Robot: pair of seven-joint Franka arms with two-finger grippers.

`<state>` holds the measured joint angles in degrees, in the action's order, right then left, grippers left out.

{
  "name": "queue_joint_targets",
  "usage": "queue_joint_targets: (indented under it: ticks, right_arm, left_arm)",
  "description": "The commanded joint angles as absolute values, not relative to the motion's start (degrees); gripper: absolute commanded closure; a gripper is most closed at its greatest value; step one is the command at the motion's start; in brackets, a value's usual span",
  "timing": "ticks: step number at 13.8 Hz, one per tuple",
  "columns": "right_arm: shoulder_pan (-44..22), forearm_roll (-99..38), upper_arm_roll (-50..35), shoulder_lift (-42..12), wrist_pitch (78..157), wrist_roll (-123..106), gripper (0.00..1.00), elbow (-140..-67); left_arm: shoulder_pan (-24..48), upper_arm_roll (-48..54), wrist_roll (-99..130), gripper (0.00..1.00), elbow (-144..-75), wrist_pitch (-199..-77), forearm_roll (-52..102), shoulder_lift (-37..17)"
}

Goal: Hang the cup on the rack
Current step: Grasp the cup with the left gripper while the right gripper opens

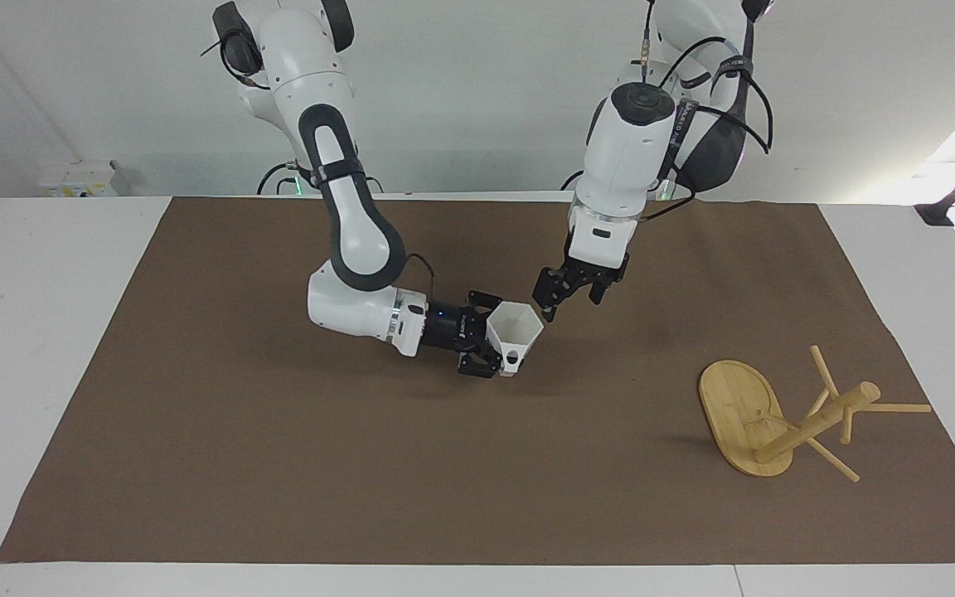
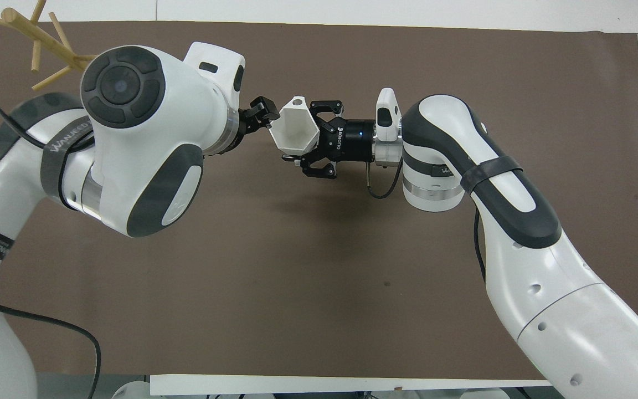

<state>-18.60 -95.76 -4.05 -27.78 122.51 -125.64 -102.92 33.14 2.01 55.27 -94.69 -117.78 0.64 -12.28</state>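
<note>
Facing view: a high camera across the table looks toward the robots, whose bases stand at 12 o'clock. Overhead view: a camera above the robots' end looks steeply down, arms entering from 6 o'clock, framed closer. Both share the brown rectangular paper mat (image 1: 278,464) (image 2: 297,288), turned half a turn.

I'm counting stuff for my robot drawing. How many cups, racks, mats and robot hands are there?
Cups: 1, the white cup, held up by the right hand.
Racks: 1, the wooden rack, on the mat toward the left arm's end.
Mats: 1, the brown mat.
Hands: 2, with the left hand at the cup's rim.
Total: 5.
</note>
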Motion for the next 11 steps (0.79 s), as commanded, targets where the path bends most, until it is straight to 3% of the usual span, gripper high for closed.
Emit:
queue_joint_targets:
  ticks: [1,2,4,5,6,7,8,11]
  right_arm:
    - [-18.9,-97.5,-4.0,-27.2,123.9,-125.2,0.66,-103.6]
    - [-19.0,-97.5,-4.0,-27.2,124.1,-125.1,0.66,-103.6]
    - [-19.6,-97.6,-4.0,-27.2,124.5,-125.1,0.66,-103.6]
    - [-19.6,-97.6,-4.0,-27.2,125.2,-125.1,0.66,-103.5]
    - [-19.6,-97.6,-4.0,-27.2,125.4,-125.0,0.66,-103.4]
    - [-19.8,-98.0,-4.0,-27.2,125.5,-125.0,0.66,-103.4]
    - [-19.9,-98.1,-4.0,-27.2,125.5,-125.0,0.66,-103.4]
    - [-19.9,-98.2,-4.0,-27.2,125.6,-125.0,0.66,-103.4]
  left_arm:
    - [34.6,1.2,56.4,0.02,-93.0,-119.3,0.1,-14.2]
    - [34.6,1.3,56.4,0.06,-93.0,-119.7,0.1,-14.7]
    - [34.6,1.4,56.3,0.26,-93.0,-120.5,0.1,-15.6]
    - [34.9,1.4,56.3,0.3,-93.0,-121.5,0.1,-16.3]
    - [36.2,1.3,56.3,0.47,-92.8,-121.7,0.1,-17.1]
    - [36.5,1.4,56.3,0.89,-92.8,-122.0,0.2,-17.5]
    - [36.4,1.4,56.3,1.0,-92.8,-122.2,0.8,-17.6]
    - [36.3,1.3,56.2,1.0,-92.8,-122.6,2.0,-17.6]
